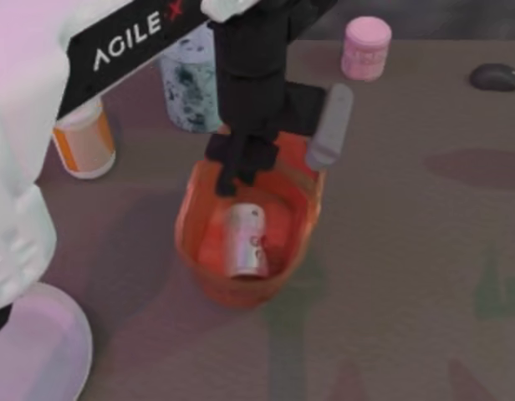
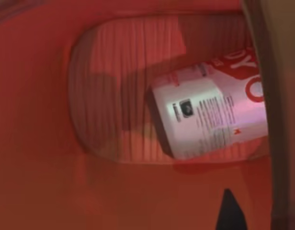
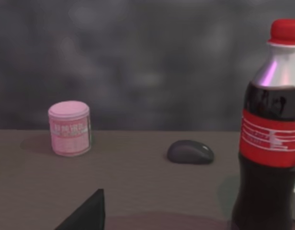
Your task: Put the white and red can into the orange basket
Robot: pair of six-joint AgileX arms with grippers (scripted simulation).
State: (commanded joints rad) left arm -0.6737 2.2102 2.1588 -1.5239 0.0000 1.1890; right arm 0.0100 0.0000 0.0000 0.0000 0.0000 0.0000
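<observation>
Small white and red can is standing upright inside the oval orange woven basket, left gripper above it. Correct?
Not quite. The small white and red can lies on its side, not upright, on the floor of the oval orange woven basket; the top view and the left wrist view both show it. The left gripper is indeed above it.

My left arm [image 1: 40, 125] is mostly white, with smooth rounded shells. One link carries a black band printed AGILE in white capitals, with a red X after it. Beyond the band the wrist is black and blocky, with a grey rounded cylinder [image 1: 328, 127] on its side. My left gripper [image 1: 241, 163] is black, squarish and angular. A black pointed finger [image 3: 85, 213] is all that shows of my right gripper.
</observation>
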